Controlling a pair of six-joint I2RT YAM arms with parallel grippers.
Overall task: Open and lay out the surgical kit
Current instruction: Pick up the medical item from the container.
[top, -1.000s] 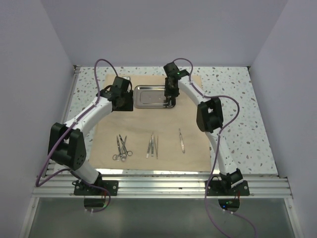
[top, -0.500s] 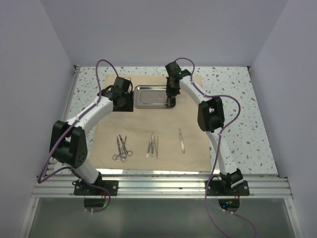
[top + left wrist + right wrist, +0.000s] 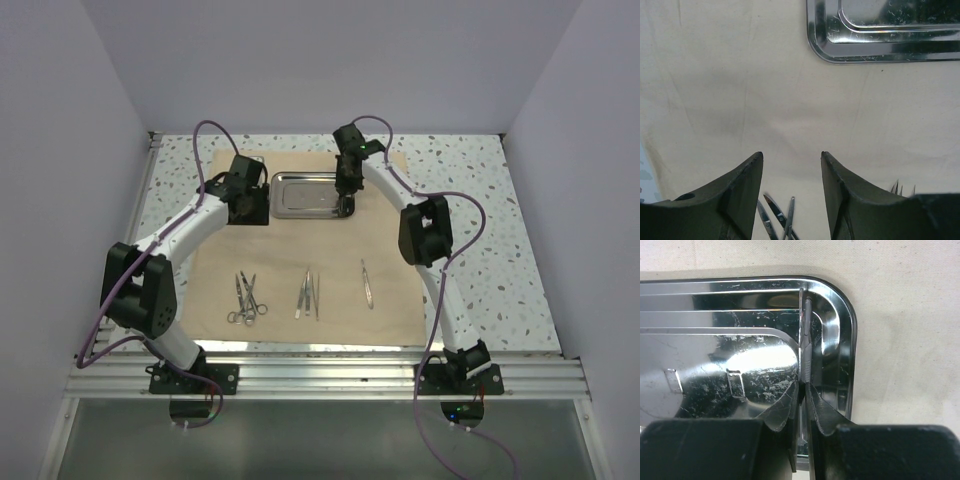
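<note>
One thin silver instrument (image 3: 804,335), edge-on and hard to identify, is pinched by the right gripper (image 3: 802,386) inside the steel tray (image 3: 846,355), at its right end. The left gripper (image 3: 791,156) hangs open over the cloth wrap (image 3: 730,75).

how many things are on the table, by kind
cloth wrap: 1
steel tray: 1
ring-handled forceps: 3
tweezers lying on the cloth: 3
thin instrument in the right claw: 1
total: 9

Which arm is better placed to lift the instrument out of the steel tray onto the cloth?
Right. The right hand pinches the thin steel instrument in a corner of the tray; the left hand hangs open over the cloth, holding nothing.
</note>
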